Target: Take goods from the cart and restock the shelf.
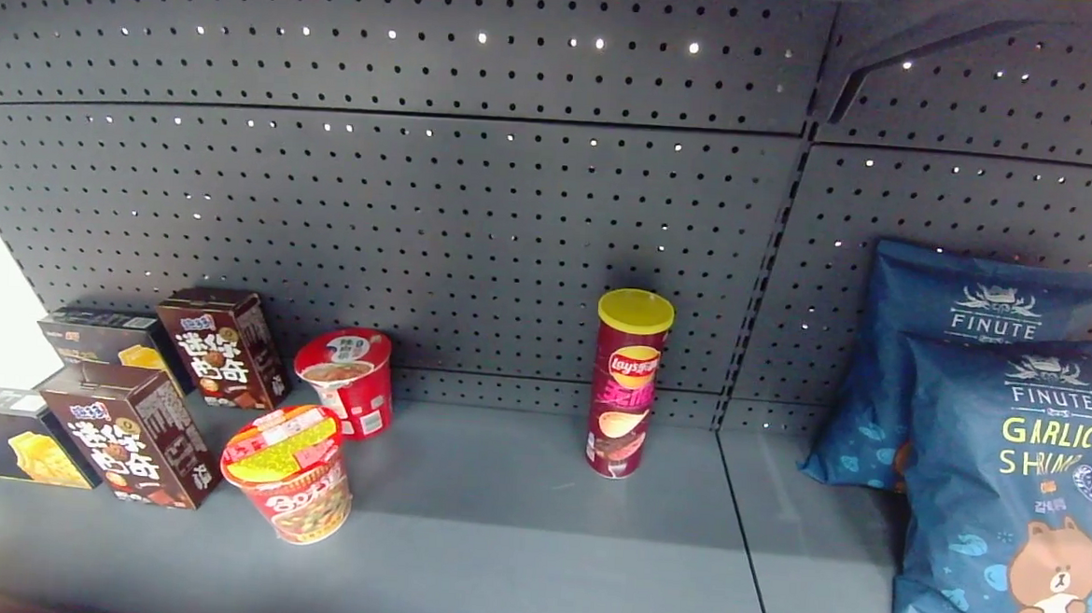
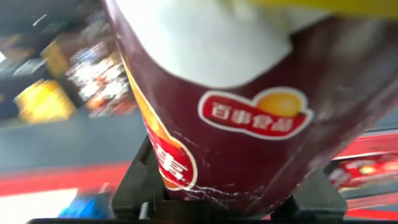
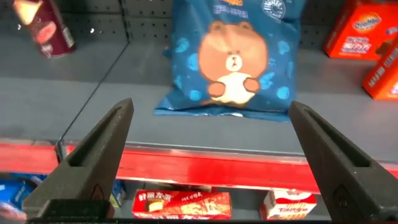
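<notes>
Left tool (image 2: 225,202) clamps a maroon chip can (image 2: 249,106)

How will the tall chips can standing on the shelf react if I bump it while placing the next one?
The chips can is tall, narrow and upright, so it probably tips easily. Once down, its round body would likely roll along the smooth shelf.

Right of the standing can (image 1: 629,386), the front bag (image 1: 1012,499) runs off the edge and partly hides the rear bag (image 1: 935,364). The held can (image 2: 249,124) is cropped; the left wrist view's boxes (image 2: 74,68) are blurred.
</notes>
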Robot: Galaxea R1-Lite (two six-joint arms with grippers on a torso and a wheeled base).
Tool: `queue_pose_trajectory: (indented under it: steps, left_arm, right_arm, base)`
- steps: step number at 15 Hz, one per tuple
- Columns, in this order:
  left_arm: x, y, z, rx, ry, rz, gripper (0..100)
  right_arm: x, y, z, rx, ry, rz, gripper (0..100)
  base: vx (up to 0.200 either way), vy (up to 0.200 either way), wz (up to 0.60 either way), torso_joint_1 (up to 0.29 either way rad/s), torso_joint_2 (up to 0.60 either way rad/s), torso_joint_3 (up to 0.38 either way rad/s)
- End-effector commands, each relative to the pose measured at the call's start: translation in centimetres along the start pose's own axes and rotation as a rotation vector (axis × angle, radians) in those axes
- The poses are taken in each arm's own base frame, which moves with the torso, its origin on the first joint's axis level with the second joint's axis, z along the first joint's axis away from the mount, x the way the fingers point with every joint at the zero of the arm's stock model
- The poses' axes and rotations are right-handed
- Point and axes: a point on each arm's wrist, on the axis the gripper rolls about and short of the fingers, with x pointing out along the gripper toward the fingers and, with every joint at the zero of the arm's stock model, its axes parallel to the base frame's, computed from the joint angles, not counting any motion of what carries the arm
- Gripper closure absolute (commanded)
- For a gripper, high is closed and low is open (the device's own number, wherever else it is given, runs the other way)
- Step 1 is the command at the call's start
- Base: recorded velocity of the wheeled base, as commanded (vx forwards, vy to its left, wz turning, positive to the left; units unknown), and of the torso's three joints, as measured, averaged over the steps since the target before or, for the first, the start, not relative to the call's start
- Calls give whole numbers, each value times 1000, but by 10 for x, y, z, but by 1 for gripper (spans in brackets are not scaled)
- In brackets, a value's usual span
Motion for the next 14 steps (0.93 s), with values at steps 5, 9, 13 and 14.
queue_pose_trajectory:
  steps: [5, 9, 13, 14]
  left_arm:
    - [-2, 1, 8, 1, 25, 39, 100]
    - [-1, 0, 7, 2, 36, -29, 100]
    - [4, -1, 13, 4, 25, -89, 100]
    - [6, -1, 15, 1, 19, -89, 100]
  right_arm:
    - [23, -5, 141, -86, -93, -53, 0]
    - [41, 8, 131, -105, 86, 546, 0]
    - [93, 25, 120, -168, 200, 619, 0]
    - [110, 31, 119, -174, 223, 638, 0]
  base:
    - [0, 0, 0, 0, 0, 0]
    - [0, 0, 0, 0, 0, 0]
    - [0, 0, 0, 0, 0, 0]
    - [0, 0, 0, 0, 0, 0]
